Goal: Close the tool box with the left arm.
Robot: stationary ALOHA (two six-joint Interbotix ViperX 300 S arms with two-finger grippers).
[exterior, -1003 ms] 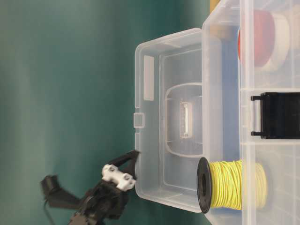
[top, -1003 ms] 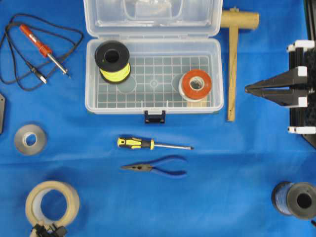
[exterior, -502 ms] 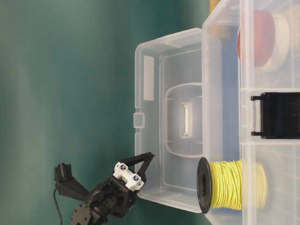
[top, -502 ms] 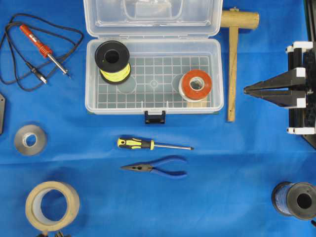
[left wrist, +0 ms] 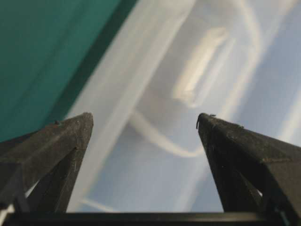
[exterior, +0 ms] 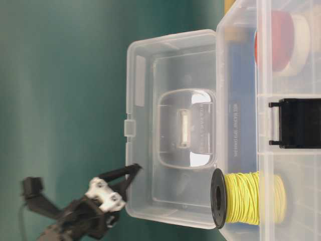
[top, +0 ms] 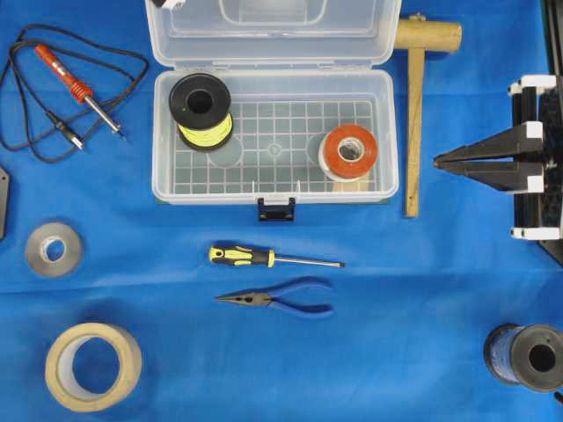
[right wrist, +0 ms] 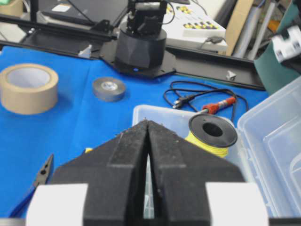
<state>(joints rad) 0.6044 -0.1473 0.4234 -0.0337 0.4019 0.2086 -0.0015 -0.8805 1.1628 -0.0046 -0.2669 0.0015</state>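
The tool box (top: pixel 274 132) is sitting open on the blue surface (top: pixel 396 308), long axis left-to-right, lid writing too blurred to read, while the left hand (exterior: pixel 131 173), fingers spread and empty, is pressing behind the lid's (exterior: pixel 170 125) corner.

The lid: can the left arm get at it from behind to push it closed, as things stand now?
Probably yes. The left gripper is open at the lid's outer edge, and nothing stands between them.

On the blue cloth (top: pixel 422 334) my tool box (top: pixel 274 132) lies open, a yellow wire spool (top: pixel 201 107) and red tape roll (top: pixel 347 151) inside, while my right claw (top: pixel 440 160) points leftward, pressed together.
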